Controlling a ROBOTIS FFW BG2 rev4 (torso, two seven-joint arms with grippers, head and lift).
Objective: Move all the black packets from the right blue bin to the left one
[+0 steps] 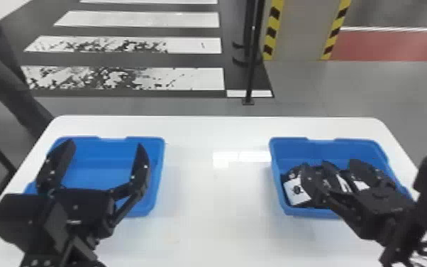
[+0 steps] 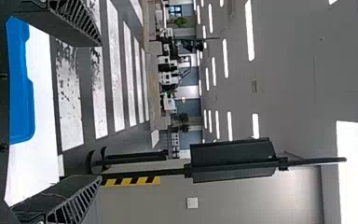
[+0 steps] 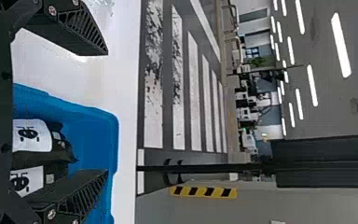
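Black packets (image 1: 295,191), partly hidden behind right claw (image 1: 329,166)

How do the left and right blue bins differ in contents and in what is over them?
The left bin shows bare blue floor, while the right bin holds black packets with white labels. In the head view, the left gripper overlaps the left bin, the right gripper the right bin. Both are blue, on one white table.

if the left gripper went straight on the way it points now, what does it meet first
The way looks free: the left gripper would likely pass above the far rim of the left blue bin, though its height is hard to tell, so it might clip it.
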